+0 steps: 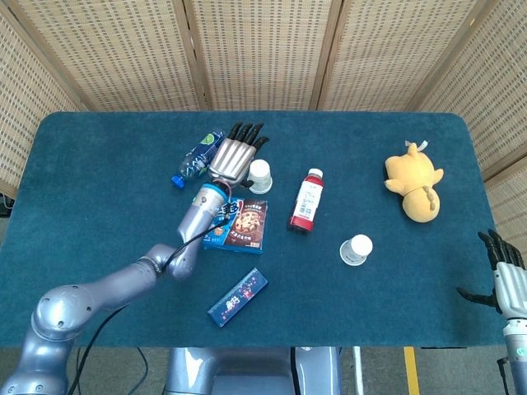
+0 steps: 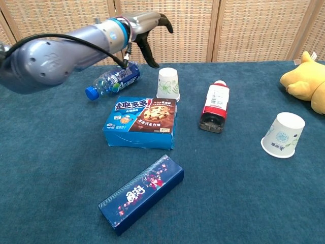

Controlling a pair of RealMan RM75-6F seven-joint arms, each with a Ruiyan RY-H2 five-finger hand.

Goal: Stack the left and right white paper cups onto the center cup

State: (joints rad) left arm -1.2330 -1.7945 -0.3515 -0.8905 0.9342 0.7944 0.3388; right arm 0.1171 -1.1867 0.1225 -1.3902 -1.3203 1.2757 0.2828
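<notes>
Cups look nested mid-table; our left hand spreads empty; next we fetch the upturned right cup.

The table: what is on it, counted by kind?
Paper cups: at least 2, the centre cup and the right cup
Bottles: 2, one clear, one red
Boxes: 2, cookie box, long blue box
Plush toy: 1
Total: at least 7
</notes>
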